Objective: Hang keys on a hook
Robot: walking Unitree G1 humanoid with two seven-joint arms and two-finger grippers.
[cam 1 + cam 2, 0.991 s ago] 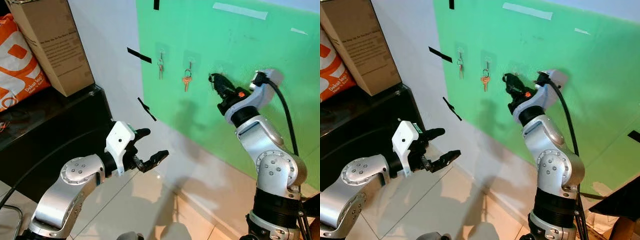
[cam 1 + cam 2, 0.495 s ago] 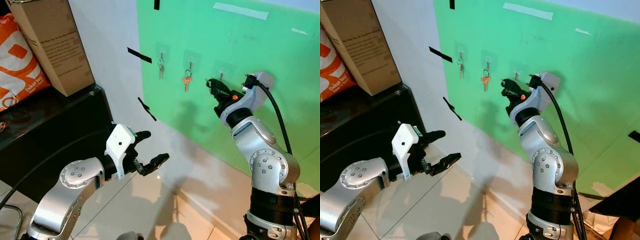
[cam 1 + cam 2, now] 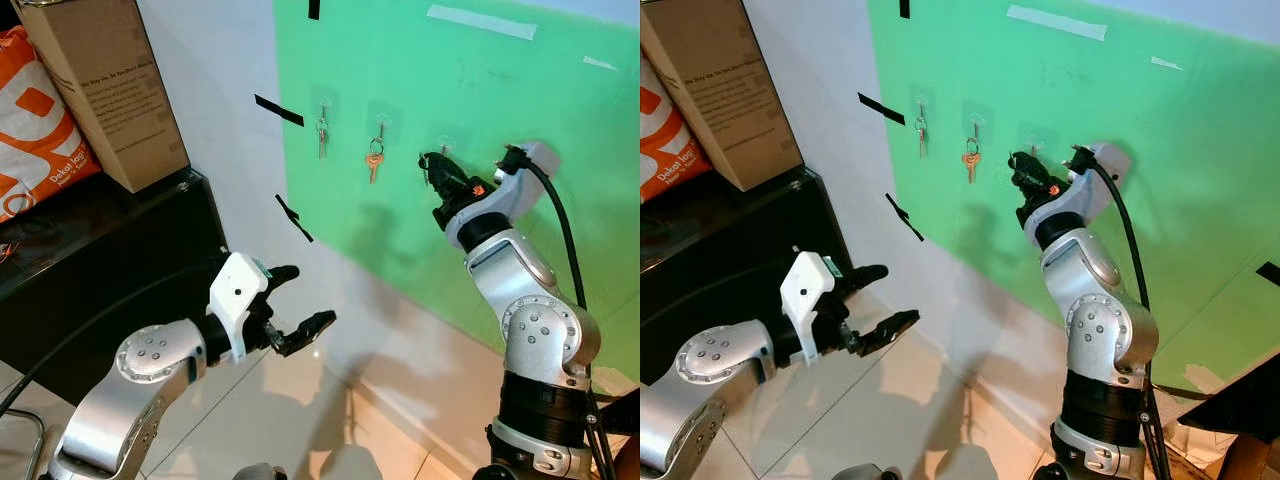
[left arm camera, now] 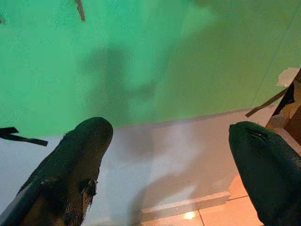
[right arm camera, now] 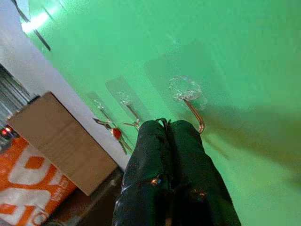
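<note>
Right gripper pressed together on a thin key ring, just beside the empty hook on the green board; keys themselves hidden. Risk: the ring misses the hook tip and drops once released. Versus 0.5 s ago, the gripper sits closer to the hook. Left gripper spread apart, idle, low.

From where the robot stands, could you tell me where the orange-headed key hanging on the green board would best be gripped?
Probably by its flat orange head: the orange-headed key hangs straight down from a clear hook on the green board, broad face outward. Pinch the head's two edges, coming straight at the board from the front, then lift up off the hook.
</note>
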